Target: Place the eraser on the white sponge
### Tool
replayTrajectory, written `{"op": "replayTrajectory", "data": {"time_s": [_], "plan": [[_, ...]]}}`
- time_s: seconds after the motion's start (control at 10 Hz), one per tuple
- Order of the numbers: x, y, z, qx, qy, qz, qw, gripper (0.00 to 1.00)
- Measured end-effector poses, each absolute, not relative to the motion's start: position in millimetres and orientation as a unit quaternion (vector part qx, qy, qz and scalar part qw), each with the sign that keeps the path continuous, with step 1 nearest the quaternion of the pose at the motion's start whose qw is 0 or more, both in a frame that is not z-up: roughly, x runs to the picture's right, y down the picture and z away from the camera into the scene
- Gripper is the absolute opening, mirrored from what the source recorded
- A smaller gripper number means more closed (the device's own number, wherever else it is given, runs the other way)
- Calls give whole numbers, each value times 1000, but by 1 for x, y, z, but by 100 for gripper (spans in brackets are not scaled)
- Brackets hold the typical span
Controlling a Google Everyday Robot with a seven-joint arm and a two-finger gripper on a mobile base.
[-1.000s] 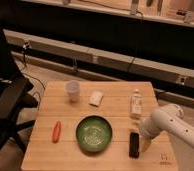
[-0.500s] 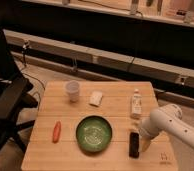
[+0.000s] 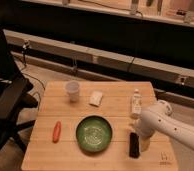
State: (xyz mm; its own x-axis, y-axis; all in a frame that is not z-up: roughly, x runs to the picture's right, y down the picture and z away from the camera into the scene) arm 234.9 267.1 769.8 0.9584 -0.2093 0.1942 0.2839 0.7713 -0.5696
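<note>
The eraser (image 3: 134, 145) is a flat black bar lying on the wooden table (image 3: 45, 150) at the front right, right of the green bowl (image 3: 94, 134). The white sponge (image 3: 96, 98) lies at the back middle of the table, right of the white cup. My gripper (image 3: 138, 131) comes in from the right on a white arm and hangs above the table just right of the far end of the eraser.
A white plastic cup (image 3: 72, 90) stands at the back left. A white upright bottle (image 3: 135, 103) stands at the back right, close behind my arm. An orange carrot (image 3: 56, 131) lies at the front left. A black chair (image 3: 5, 102) stands left of the table.
</note>
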Motion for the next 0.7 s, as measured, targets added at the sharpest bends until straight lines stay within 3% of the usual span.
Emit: {"op": "replayTrajectory", "data": {"time_s": [0.7], "plan": [[240,297,790,-334,-73,-162,926,80]]}}
